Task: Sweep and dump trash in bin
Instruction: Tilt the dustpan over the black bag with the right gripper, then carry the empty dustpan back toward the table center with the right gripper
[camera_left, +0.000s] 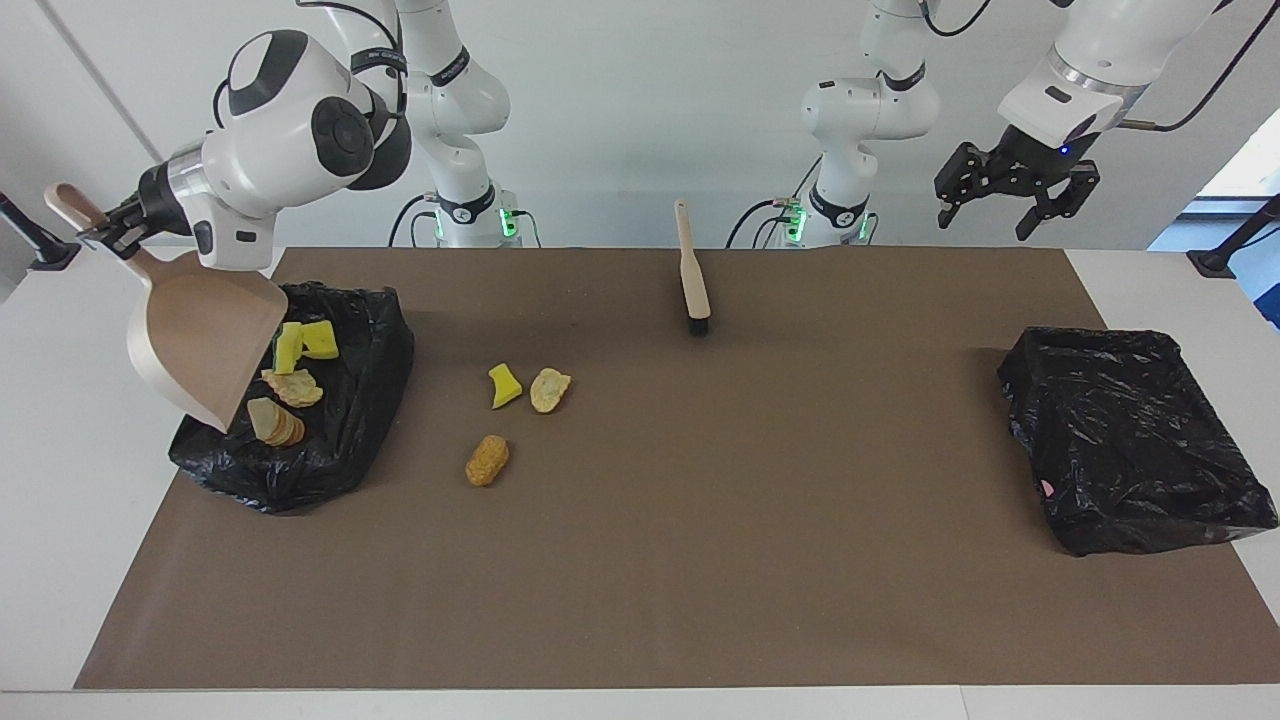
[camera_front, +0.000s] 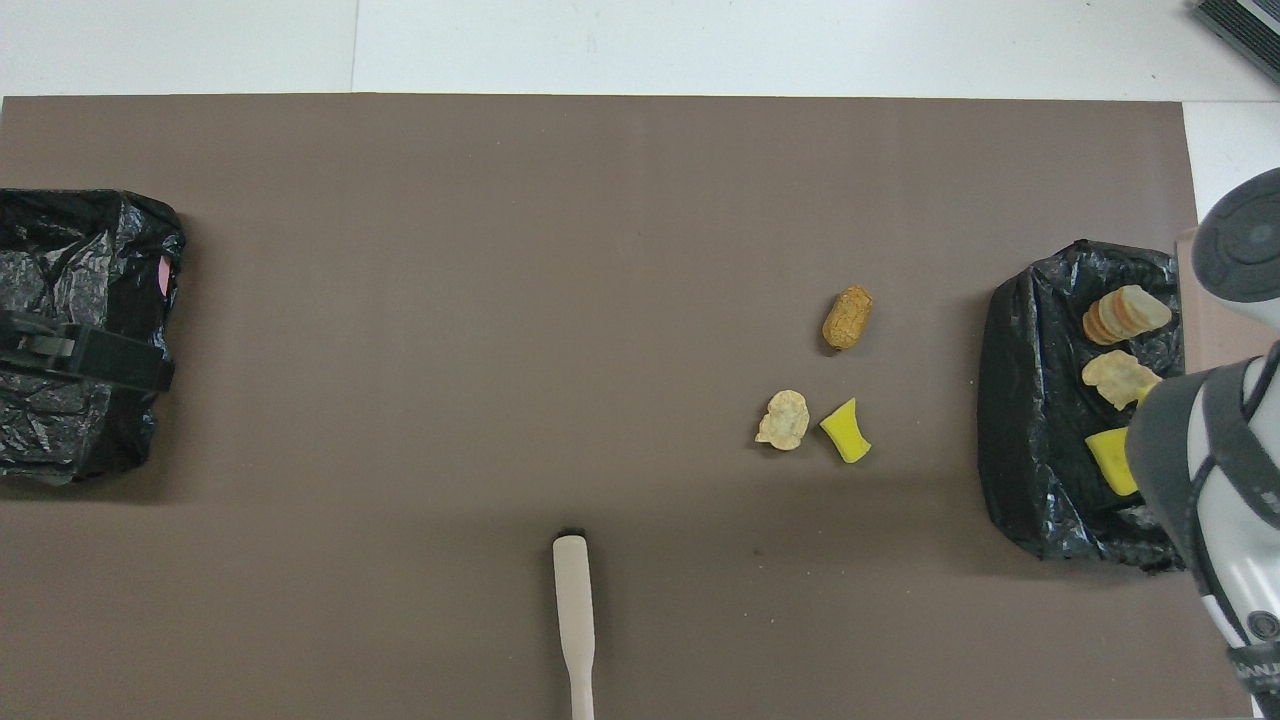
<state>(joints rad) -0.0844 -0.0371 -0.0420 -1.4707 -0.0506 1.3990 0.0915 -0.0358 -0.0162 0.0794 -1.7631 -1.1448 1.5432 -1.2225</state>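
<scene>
Seven bits of trash are about: in the black-lined bin (camera_left: 330, 440) at the right arm's end of the table lie two bright yellow sponge wedges (camera_left: 308, 340), a pale crinkled chip-like piece (camera_left: 295, 387) and a tan chunk that looks like a stack of bread slices (camera_left: 275, 422). Out on the brown mat (camera_left: 700, 560), just beside that bin toward the middle of the table, three more lie loose: a yellow wedge (camera_left: 504, 385), a pale crusty piece (camera_left: 548, 389) touching or nearly touching it, and a golden-brown lump (camera_left: 487, 460) a little farther from the robots than those two. No writing on any piece, on the bin or on the mat can be read. The right gripper (camera_left: 108, 232) is clenched on the handle of a beige dustpan (camera_left: 200, 345), which hangs tilted mouth-down over the edge of the bin, its lip just above the stacked chunk; the pan looks bare inside. The left gripper (camera_left: 1012, 192) hangs up in the air at the left arm's end of the table with its fingers spread wide and nothing between them, waiting. A wooden-handled brush (camera_left: 692, 268) lies on the mat near the robots, well apart from the bin, and a second black-lined bin (camera_left: 1130, 440) sits at the left arm's end.
</scene>
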